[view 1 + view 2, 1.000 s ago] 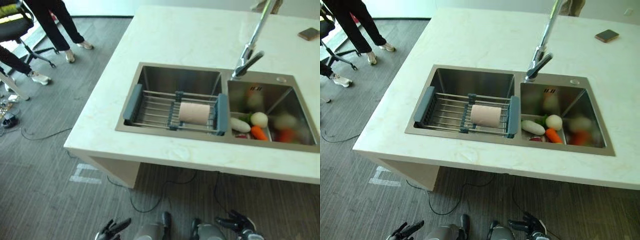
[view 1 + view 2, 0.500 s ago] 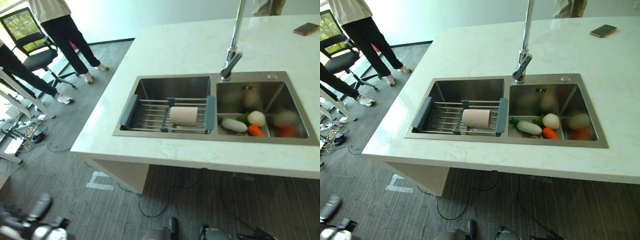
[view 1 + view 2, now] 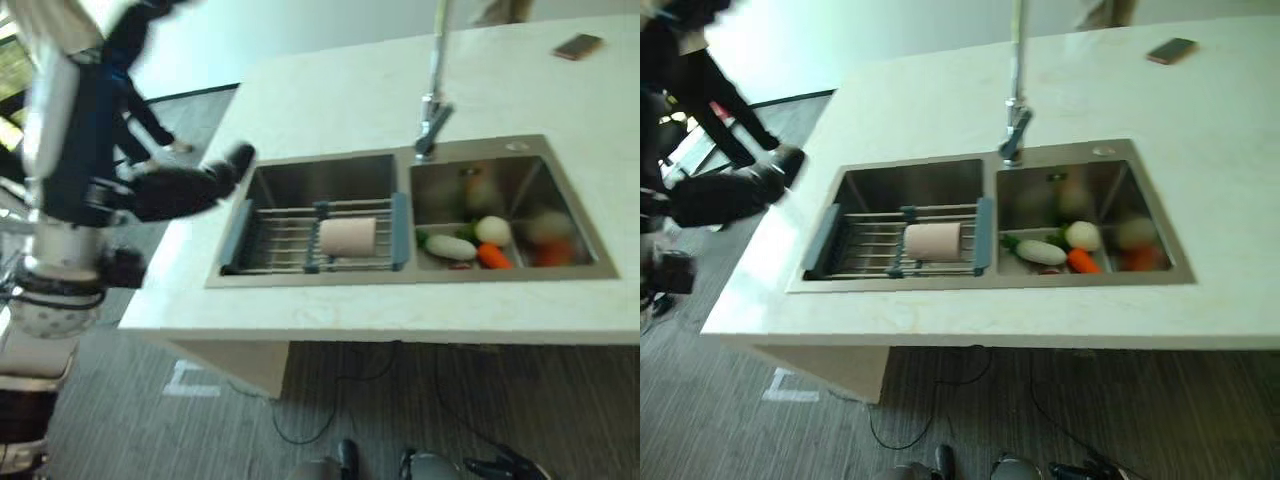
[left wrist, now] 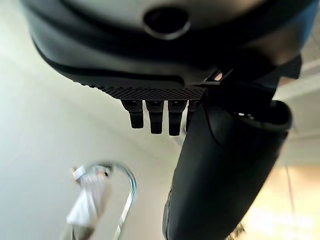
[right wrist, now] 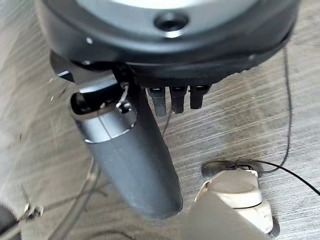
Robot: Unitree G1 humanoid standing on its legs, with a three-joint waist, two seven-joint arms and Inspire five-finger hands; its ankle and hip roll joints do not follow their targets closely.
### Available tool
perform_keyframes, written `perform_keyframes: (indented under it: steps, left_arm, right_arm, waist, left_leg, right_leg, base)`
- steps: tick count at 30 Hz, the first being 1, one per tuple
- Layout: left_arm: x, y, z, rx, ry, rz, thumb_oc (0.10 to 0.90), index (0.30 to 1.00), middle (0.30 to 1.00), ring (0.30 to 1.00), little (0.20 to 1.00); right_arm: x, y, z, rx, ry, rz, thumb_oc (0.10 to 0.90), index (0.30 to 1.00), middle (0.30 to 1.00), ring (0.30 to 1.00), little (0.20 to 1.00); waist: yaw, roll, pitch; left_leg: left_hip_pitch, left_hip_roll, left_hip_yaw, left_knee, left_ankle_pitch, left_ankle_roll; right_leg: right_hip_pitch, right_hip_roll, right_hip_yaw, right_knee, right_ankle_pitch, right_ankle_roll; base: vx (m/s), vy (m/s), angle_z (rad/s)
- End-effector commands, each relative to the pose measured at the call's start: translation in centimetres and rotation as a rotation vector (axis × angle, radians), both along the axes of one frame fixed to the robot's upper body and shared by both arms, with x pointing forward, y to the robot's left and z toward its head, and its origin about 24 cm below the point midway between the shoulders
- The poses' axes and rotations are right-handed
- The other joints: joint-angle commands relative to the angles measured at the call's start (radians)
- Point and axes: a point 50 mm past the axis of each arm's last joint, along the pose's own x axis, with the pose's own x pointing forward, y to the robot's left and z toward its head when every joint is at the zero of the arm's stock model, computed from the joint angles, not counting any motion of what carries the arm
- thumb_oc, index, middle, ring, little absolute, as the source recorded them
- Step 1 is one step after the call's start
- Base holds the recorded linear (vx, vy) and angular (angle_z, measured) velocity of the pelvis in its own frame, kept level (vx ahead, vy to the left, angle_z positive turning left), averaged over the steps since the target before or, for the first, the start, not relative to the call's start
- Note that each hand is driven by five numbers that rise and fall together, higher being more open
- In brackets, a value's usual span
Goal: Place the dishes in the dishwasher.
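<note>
A pink cup [image 3: 347, 237] lies on its side on a wire drain rack [image 3: 275, 235] across the left basin of the steel sink [image 3: 320, 178]. My left hand [image 3: 180, 192] hovers at the counter's left edge, just left of the rack, fingers pointing up, thumb stretched toward the sink and holding nothing. In the left wrist view its thumb [image 4: 220, 170] and fingers [image 4: 156, 116] are straight. My right hand [image 3: 500, 466] hangs low over the floor, below the counter's front edge, open and empty; its thumb [image 5: 135, 160] sticks out straight.
The right basin holds a white radish [image 3: 450, 246], a carrot [image 3: 492, 257] and a round white vegetable [image 3: 491, 230]. A tall faucet [image 3: 432, 100] stands behind the sink. A phone [image 3: 577, 46] lies at the counter's far right. A person [image 3: 730, 95] stands beyond the counter's left.
My left arm has swung up from near the floor to the counter's left edge beside the sink. The camera has shifted too. The right hand stays low.
</note>
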Motion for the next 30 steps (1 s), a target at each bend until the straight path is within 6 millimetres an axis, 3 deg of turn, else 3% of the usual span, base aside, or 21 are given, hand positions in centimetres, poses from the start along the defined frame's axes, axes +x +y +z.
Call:
perform_keyframes:
  steps: [1, 7, 15, 22, 30]
  left_arm:
    - [0.9, 2.8, 3.4, 0.012, -0.025, 0.177, 0.8, 0.9, 0.9, 0.9, 0.9]
    - [4.4, 1.8, 3.5, 0.189, 0.219, 0.239, 0.8, 0.9, 0.9, 0.9, 0.9]
    - [6.9, 1.7, 2.7, 0.259, 0.441, 0.284, 0.8, 0.9, 0.9, 0.9, 0.9]
    - [7.7, 2.1, 1.6, 0.258, 0.476, 0.329, 0.8, 0.9, 0.9, 0.9, 0.9]
    - [7.7, 3.0, 1.4, 0.195, 0.47, 0.355, 0.8, 0.9, 0.9, 0.9, 0.9]
  right_arm:
    - [0.8, -0.8, 0.5, 0.003, -0.04, -0.054, 0.8, 0.9, 0.9, 0.9, 0.9]
    - [0.5, -2.1, 0.9, -0.014, -0.02, -0.044, 0.8, 0.9, 0.9, 0.9, 0.9]
    - [1.1, -3.3, 1.7, -0.029, -0.054, -0.034, 0.8, 0.9, 0.9, 0.9, 0.9]
    - [2.0, -4.1, 2.5, -0.052, -0.093, -0.018, 0.8, 0.9, 0.9, 0.9, 0.9]
    - [2.6, -4.4, 2.9, -0.07, -0.107, -0.001, 0.8, 0.9, 0.9, 0.9, 0.9]
  waist:
    - [0.017, 0.009, -0.017]
    - [-0.03, 0.02, -0.015]
    - [-0.067, 0.044, 0.021]
    - [-0.086, 0.07, 0.046]
    - [-0.092, 0.081, 0.067]
  left_leg:
    - [0.009, 0.041, -0.013, 0.099, -0.243, -0.016]
    - [-0.001, 0.049, 0.023, 0.099, -0.234, -0.02]
    - [-0.024, 0.039, 0.042, 0.099, -0.219, -0.021]
    - [-0.036, 0.025, 0.056, 0.099, -0.213, -0.019]
    - [-0.048, 0.016, 0.062, 0.099, -0.211, -0.018]
  right_leg:
    - [0.081, -0.024, 0.039, -0.114, -0.05, 0.111]
    - [0.047, -0.02, 0.081, -0.114, -0.024, 0.123]
    - [0.004, -0.024, 0.119, -0.114, -0.001, 0.132]
    - [-0.016, -0.039, 0.129, -0.114, 0.01, 0.139]
    - [-0.032, -0.049, 0.133, -0.114, 0.018, 0.145]
  base:
    - [0.02, -0.015, -0.21]
    - [0.02, 0.009, -0.21]
    - [-0.01, 0.056, -0.17]
    - [0.0, 0.089, -0.1]
    - [0.03, 0.059, -0.06]
